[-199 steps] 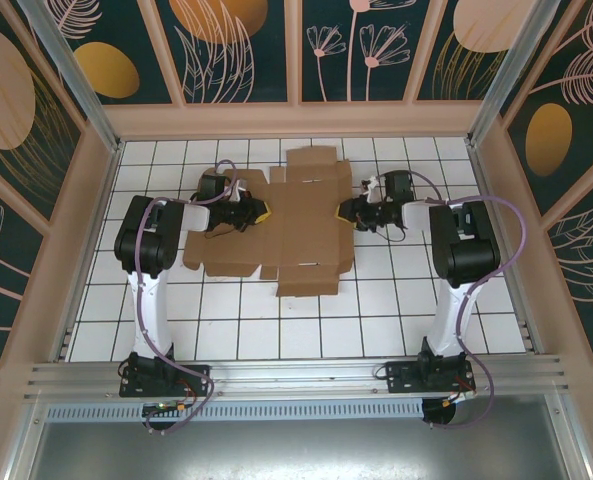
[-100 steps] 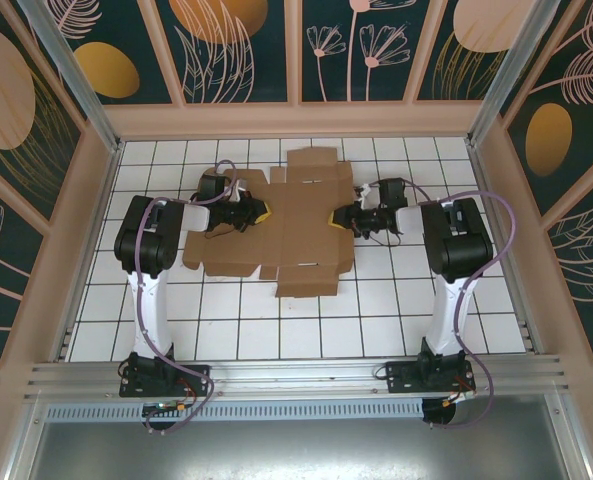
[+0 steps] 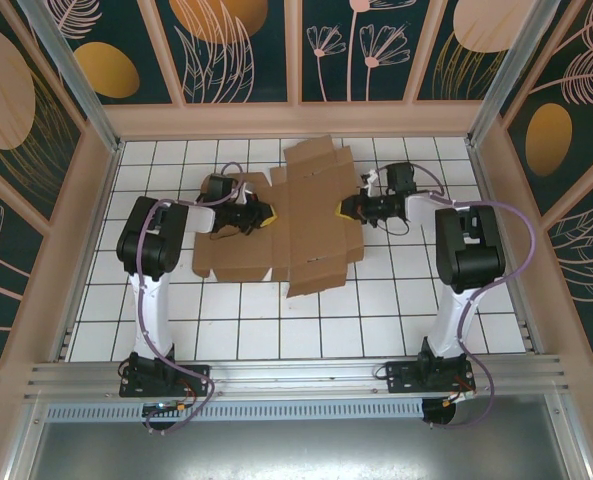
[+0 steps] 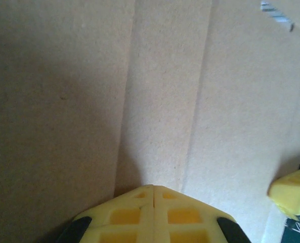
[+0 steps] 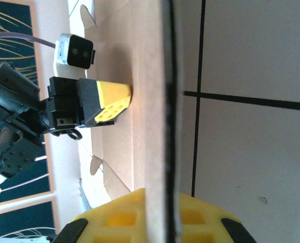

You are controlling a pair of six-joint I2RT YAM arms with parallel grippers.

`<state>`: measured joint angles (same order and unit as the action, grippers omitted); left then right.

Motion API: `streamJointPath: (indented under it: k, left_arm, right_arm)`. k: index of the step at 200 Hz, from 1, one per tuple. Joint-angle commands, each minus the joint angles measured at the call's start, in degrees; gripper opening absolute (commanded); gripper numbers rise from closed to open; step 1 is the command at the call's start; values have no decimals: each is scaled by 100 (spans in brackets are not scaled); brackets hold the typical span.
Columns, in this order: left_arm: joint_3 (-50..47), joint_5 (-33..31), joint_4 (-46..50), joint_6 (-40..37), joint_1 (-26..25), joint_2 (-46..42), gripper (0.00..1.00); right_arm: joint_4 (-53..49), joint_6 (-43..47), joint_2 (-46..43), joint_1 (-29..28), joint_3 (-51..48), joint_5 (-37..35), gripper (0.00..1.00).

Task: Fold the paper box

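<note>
Two arms reach inward, elbows bent: left gripper point(image 3: 263, 213) closed, tip on the paper box point(image 3: 308, 235); opposite it, right gripper point(image 3: 348, 207) pinches the box edge.

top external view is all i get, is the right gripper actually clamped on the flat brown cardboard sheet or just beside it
Observer: Clamped. Its wrist view shows the right gripper shut on the edge of the flat brown cardboard sheet, one yellow finger on each face.
Operator: and the left one, holding anything
Observer: No. The left gripper is shut empty, its yellow fingers meeting tip to tip right at the sheet's surface.
</note>
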<state>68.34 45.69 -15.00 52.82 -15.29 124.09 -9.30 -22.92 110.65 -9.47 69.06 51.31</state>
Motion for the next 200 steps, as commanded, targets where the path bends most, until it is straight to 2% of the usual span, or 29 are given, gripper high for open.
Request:
streamJointPath:
  k: [1, 6, 32, 64, 79, 95, 131, 159, 200]
  left_arm:
    - [-167, -417, 847, -105, -107, -412, 0]
    - [-178, -490, 907, -128, -114, -527, 1]
    - [-184, -924, 1305, -267, -117, -1031, 4]
    - [-58, -1650, 1821, -614, -73, -1324, 5]
    - [-42, -1728, 1833, -614, -19, -1326, 5]
    - [42, -1882, 1879, -672, 8, -1328, 6]
    - [484, -2248, 2186, -887, 31, -1282, 8]
    - [494, -2053, 2010, -784, 9, -1214, 10]
    - [315, -1818, 1826, -629, -513, -798, 10]
  right_arm:
    - [-2081, 1058, -121, 72, 1043, -1851, 0]
    - [-2534, 1300, -43, 7, 1353, -2308, 0]
    - [-3527, 1668, 80, -42, 2204, -3517, 0]
    - [-4612, 2062, 311, -219, 3579, -4260, 1]
    - [-4984, 2194, 447, -369, 4227, -4815, 3]
    - [-4971, 2191, 398, -399, 4399, -4591, 4]
    - [-5012, 2378, 172, -568, 4101, -4798, 5]
    - [-4921, 2591, -275, -538, 3474, -4866, 6]
    - [-4922, 2731, -639, -650, 3014, -4984, 8]
